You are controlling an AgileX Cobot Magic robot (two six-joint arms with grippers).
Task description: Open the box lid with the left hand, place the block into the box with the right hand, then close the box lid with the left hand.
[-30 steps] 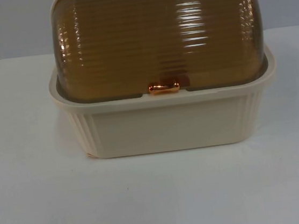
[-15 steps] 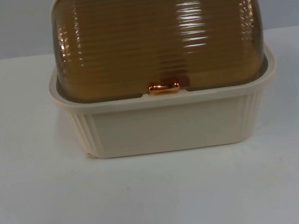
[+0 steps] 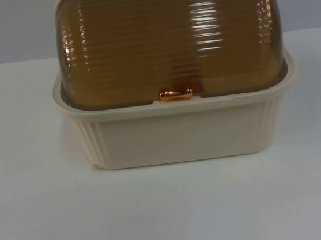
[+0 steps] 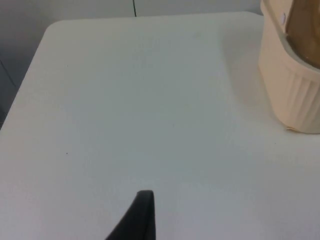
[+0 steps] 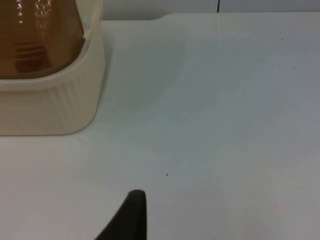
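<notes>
A cream ribbed box [image 3: 179, 135] stands in the middle of the table. Its amber see-through domed lid [image 3: 168, 38] is down, and the copper handle [image 3: 175, 94] rests at the front rim. My left gripper [image 4: 142, 215] hangs over bare table to the left of the box [image 4: 292, 85], well apart from it. My right gripper [image 5: 131, 215] hangs over bare table to the right of the box [image 5: 55, 100], also apart. Through the lid [image 5: 35, 35] a dim reddish shape [image 5: 30, 64] shows inside; I cannot tell what it is.
The white table top [image 3: 171, 211] runs wide in front of the box and on both sides. The grey partition wall [image 3: 11, 27] closes it off behind. The table's left edge and rounded corner [image 4: 42, 40] lie beyond the left gripper.
</notes>
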